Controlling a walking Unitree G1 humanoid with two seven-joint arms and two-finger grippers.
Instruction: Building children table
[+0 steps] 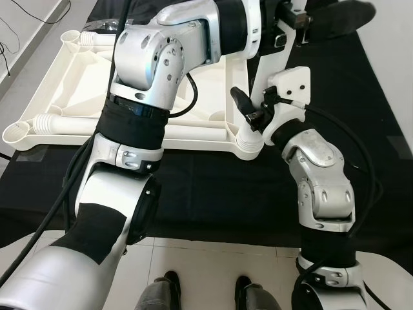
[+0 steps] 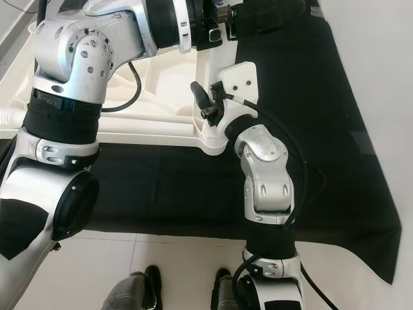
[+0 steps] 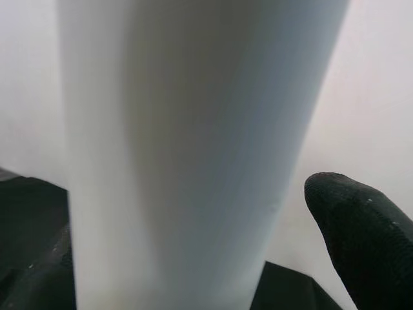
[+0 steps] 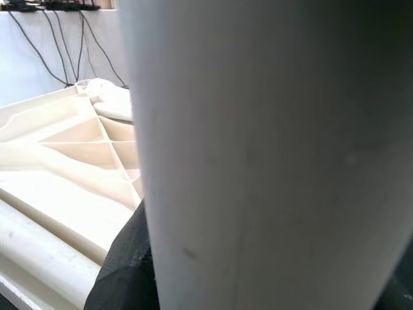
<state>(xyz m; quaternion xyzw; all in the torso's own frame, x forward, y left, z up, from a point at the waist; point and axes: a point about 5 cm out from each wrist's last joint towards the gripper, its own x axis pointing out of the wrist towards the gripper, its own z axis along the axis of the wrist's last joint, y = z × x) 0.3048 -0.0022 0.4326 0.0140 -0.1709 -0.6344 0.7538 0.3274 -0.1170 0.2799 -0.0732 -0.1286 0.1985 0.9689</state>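
Near the counter's (image 1: 213, 194) middle, on black cloth: upturned white top (image 1: 77, 87), ribs up, stretching off toward the far left corner. Near right corner socket (image 1: 249, 145) turned toward the robot, with a leg (image 2: 210, 68) standing upright over it.

Left pincer (image 1: 290, 22) reached across, high up at the leg; right pincer (image 1: 248, 106) low, just above the socket. Close-up white tube in both wrist views. Cannot tell of either pincer how far open or whether truly clamped on the leg.

Step in hand, by the look of it: seating this leg in its socket. Cannot tell how deep it already sits. Next move probably calls for keeping the leg plumb, pressing straight down along its own line, perhaps with a twist, and bracing low so the top does not skid on the cloth.

Room: broad bare cloth toward the right edge and the near edge, good for elbows. Tight on the left, where the left arm crosses above the top. Spare leg (image 1: 39, 123) lying along the top's near side, its right end close beside the socket.
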